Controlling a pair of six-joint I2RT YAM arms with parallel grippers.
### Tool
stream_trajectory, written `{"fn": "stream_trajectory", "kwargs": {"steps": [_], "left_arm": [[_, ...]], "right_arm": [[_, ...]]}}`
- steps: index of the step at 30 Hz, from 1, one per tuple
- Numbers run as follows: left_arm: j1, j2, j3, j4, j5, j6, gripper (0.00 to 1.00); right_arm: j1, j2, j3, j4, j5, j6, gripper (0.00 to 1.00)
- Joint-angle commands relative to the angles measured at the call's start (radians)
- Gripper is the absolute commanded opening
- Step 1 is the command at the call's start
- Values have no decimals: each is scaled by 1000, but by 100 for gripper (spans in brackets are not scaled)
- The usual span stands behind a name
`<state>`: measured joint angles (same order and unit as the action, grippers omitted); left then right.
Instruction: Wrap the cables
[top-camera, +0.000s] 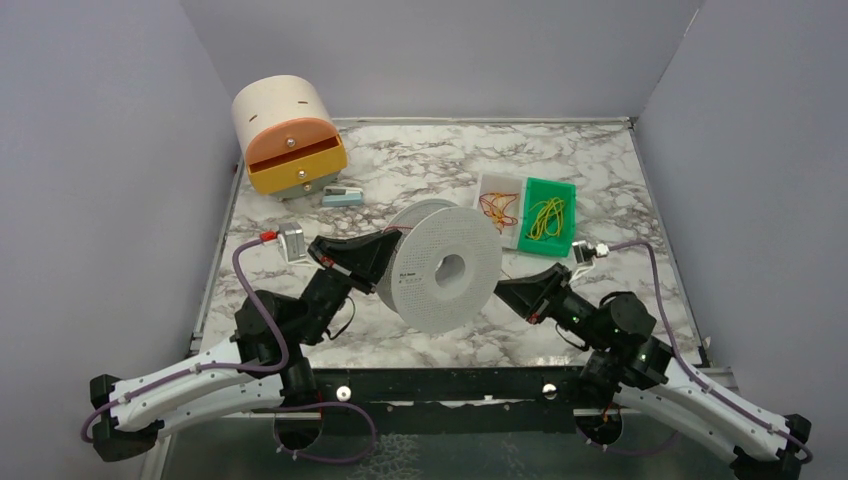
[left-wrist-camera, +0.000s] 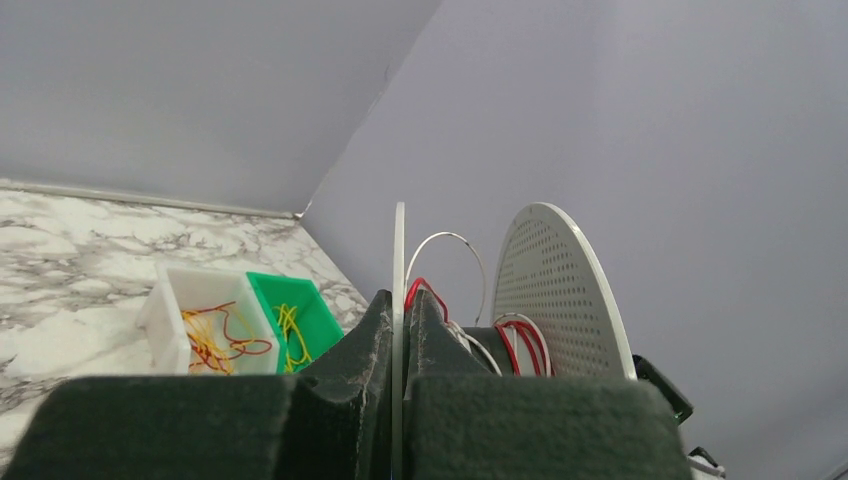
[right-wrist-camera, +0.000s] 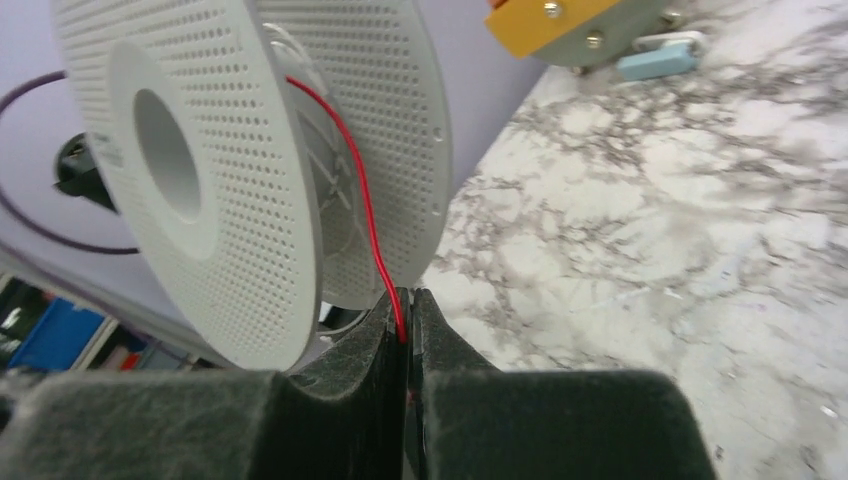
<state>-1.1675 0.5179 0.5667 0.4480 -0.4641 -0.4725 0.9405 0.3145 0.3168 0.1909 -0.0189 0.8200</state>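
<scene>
Only the right wrist cam shows us this grip: right fingers (right-wrist-camera: 388, 325) pinched together on a thin red-orange cable (right-wrist-camera: 366, 205), which runs up btw the two discs of the pale grey perforated plastic spool (right-wrist-camera: 250, 150). In the top cam the near disc hides most of that strand. The left wrist cam adds what the others don't: left fingers (left-wrist-camera: 372, 325) clamped on the thin edge of one disc, w/ red turns wound on the hub. From the top cam the spool is held on edge above mid-table btw the two arms, hole toward the camera. It hangs in the grip, clear of the table. More red-orange cables (top-camera: 497, 207) lie tangled in a white plastic tray (top-camera: 497, 178) behind the spool, touching a green plastic tray (top-camera: 550, 184) of yellow-green wires (top-camera: 546, 218). The table (top-camera: 420, 160) is white-and-grey marble pattern. At back left stands a cream round-topped box w/ orange and yellow drawers (top-camera: 285, 130), w/ a small pale blue object (top-camera: 342, 196) just beside it. Plain grey-lilac walls on three sides.
</scene>
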Motion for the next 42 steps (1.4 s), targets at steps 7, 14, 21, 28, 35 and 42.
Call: {"fn": "stream_trajectory", "kwargs": {"steps": [7, 14, 21, 28, 35, 42], "left_arm": [[-6, -35, 70, -48, -108, 70, 0], [-6, -33, 87, -77, -142, 106, 0], [-5, 24, 159, -185, -233, 166, 0], [-7, 137, 232, -261, -356, 279, 0], [-6, 328, 327, -323, -531, 441, 0], [-7, 513, 407, -327, -687, 632, 0]], "right_arm": [[-3, -20, 134, -418, 296, -64, 9], [-4, -4, 112, -440, 295, -64, 25], [-3, 25, 105, -453, 323, -66, 31], [-4, 93, 158, -489, 370, -148, 33], [-3, 152, 206, -501, 392, -243, 33], [-3, 163, 207, -474, 366, -267, 34]]}}
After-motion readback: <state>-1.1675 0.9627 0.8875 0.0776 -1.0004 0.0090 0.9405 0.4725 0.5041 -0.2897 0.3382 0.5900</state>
